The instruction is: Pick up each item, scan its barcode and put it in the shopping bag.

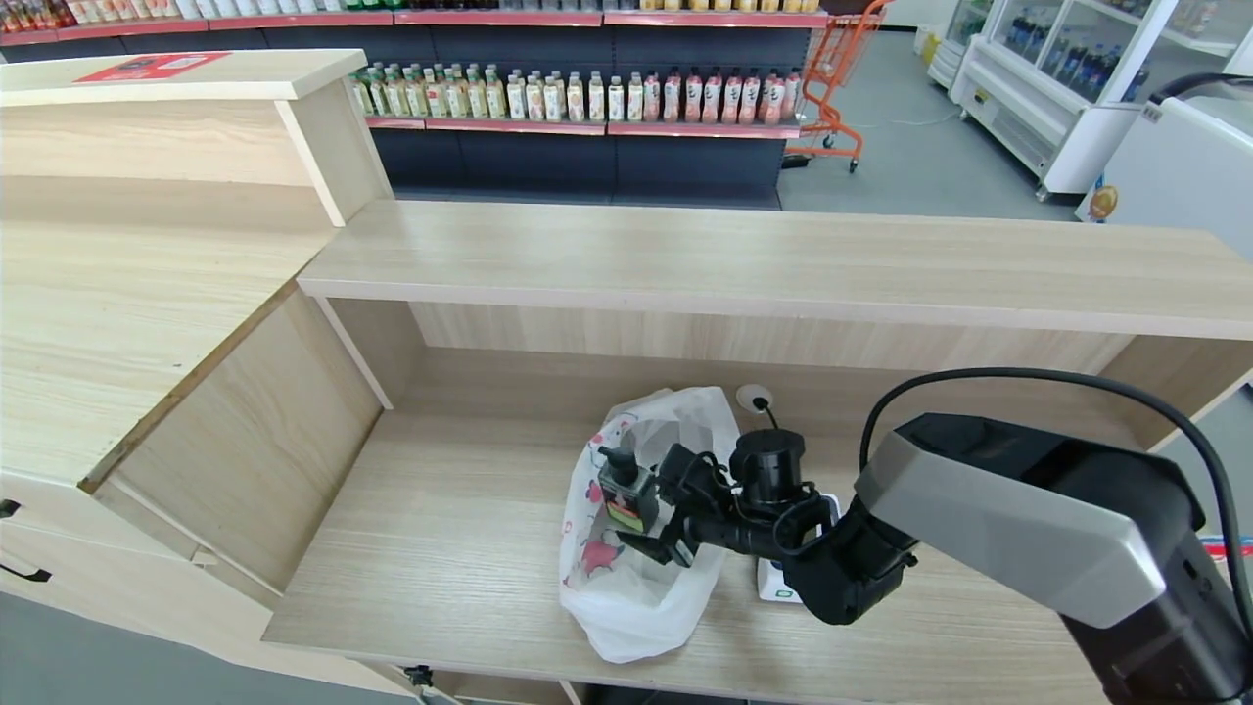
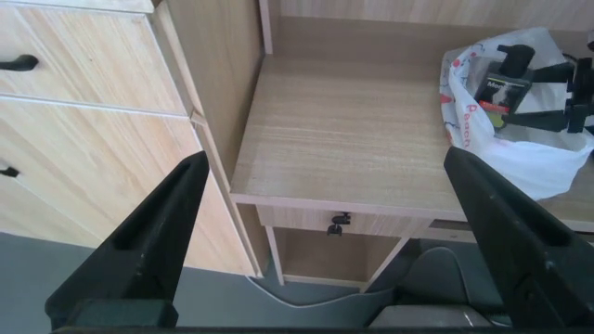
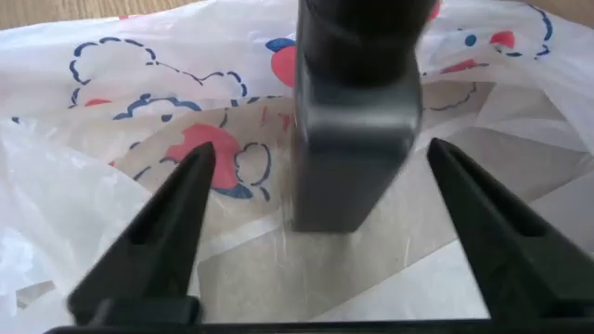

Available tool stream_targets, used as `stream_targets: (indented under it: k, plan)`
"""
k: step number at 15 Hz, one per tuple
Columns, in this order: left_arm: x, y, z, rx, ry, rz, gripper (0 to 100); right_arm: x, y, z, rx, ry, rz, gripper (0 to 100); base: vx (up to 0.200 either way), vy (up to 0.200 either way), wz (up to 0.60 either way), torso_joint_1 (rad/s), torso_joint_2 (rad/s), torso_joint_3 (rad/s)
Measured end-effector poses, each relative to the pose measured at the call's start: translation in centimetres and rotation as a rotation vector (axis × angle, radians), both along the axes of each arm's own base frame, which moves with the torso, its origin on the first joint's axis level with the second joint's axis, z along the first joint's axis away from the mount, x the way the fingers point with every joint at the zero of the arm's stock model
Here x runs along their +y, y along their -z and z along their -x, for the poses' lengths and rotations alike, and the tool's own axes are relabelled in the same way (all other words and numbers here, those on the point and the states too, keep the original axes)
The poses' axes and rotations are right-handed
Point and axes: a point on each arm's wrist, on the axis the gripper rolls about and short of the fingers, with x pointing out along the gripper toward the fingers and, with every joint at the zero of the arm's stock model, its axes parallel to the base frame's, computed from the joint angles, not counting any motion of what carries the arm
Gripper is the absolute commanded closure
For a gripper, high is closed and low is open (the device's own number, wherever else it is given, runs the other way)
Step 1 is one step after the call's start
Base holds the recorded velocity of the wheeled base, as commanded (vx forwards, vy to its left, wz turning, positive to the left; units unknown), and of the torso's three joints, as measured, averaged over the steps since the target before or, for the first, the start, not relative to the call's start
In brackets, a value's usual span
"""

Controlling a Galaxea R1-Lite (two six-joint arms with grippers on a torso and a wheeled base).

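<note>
A dark pump bottle [image 1: 625,493] is seen upright in the mouth of the white printed shopping bag [image 1: 626,617], which lies on the lower desk [image 1: 440,548]. The right gripper [image 1: 654,509] is held at the bag's opening, its fingers [image 3: 148,241] spread wide on either side of the bottle and apart from it. A small white device [image 1: 773,586] is partly covered by the right arm, just beside the bag. The left gripper [image 2: 325,160] is held off the desk's front left corner, its fingers [image 2: 139,250] likewise spread apart, with nothing between them.
</note>
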Motion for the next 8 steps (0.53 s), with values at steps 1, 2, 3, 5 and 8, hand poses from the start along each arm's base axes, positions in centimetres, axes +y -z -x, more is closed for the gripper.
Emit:
stream_targets:
  k: [1,2,3,5,8]
  plan:
    - [0.0,0.0,0.0,0.000,0.000,0.000,0,0.0,-0.4,0.0,0.006,0.003,-0.010,0,0.000,0.000,0.00,0.000,0.00,0.000]
    - [0.0,0.0,0.0,0.000,0.000,0.000,0,-0.1,-0.7,0.1,0.047,0.015,-0.030,0,0.000,0.000,0.00,0.000,0.00,0.000]
    - [0.0,0.0,0.0,0.000,0.000,0.000,0,-0.2,-1.5,0.2,0.107,0.036,-0.064,0,0.000,0.000,0.00,0.000,0.00,0.000]
    - [0.0,0.0,0.0,0.000,0.000,0.000,0,-1.1,-4.1,0.7,0.235,0.123,-0.137,0,0.000,0.000,0.00,0.000,0.00,0.000]
    - [0.0,0.0,0.0,0.000,0.000,0.000,0,-5.2,-8.0,2.5,0.456,0.365,-0.263,0,0.000,0.000,0.00,0.000,0.00,0.000]
